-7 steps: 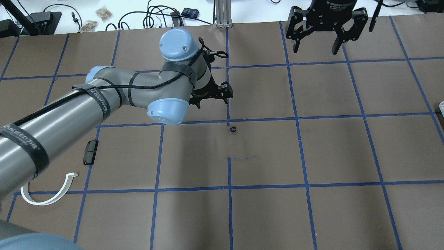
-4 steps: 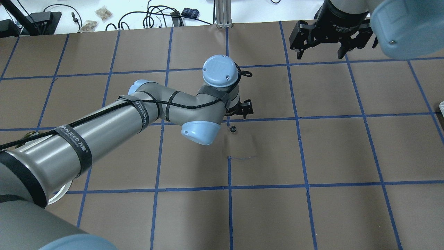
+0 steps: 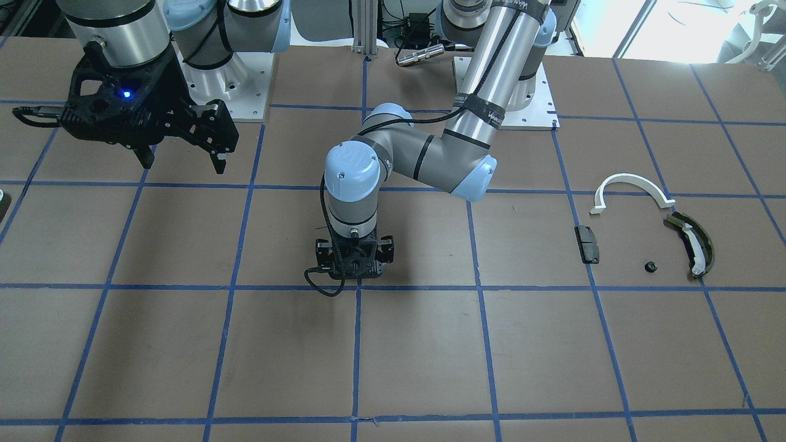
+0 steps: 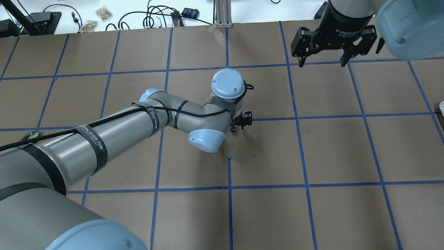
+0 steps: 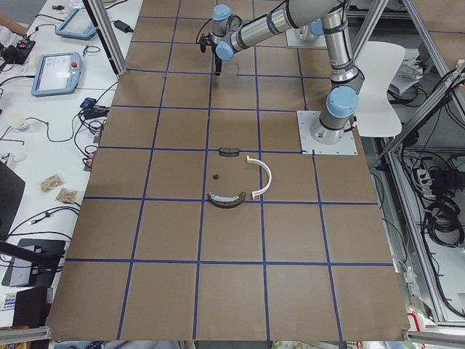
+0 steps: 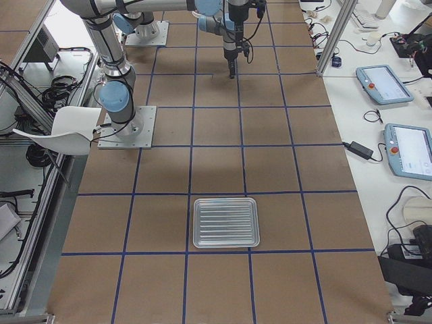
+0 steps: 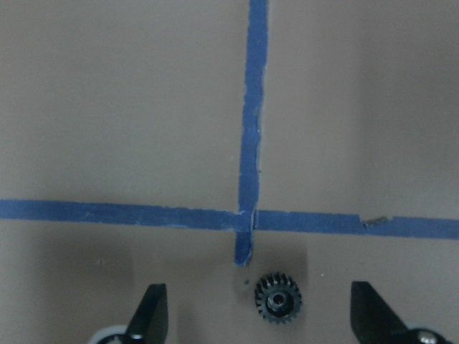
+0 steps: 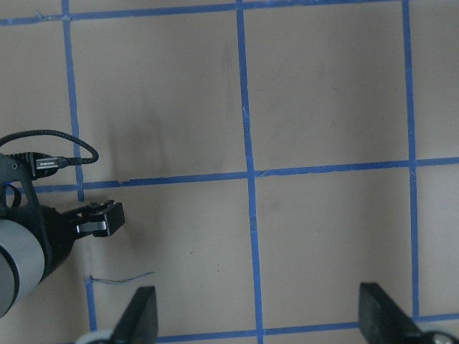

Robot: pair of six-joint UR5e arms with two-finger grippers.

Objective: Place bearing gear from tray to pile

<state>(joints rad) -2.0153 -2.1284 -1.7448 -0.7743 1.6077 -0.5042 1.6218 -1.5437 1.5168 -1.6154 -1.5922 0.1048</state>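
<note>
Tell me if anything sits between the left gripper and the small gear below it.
Nothing visible does. The gear lies alone on the bare table paper, between the open fingers of the left gripper. Only flat blue tape is nearby.

Small black toothed gear [image 7: 277, 301] lies flat on the brown paper, bore facing up, just beside the stub end of a blue tape line below a tape crossing. Well apart sits the pile [image 5: 227, 198]: white half-ring arc [image 3: 632, 179], olive-dark curved piece with a white strip [image 3: 703, 240], black rectangular block [image 3: 587, 244], and a tiny black round part [image 3: 649, 266] between them. The ribbed clear tray [image 6: 226, 222] lies flat, far from both.
</note>
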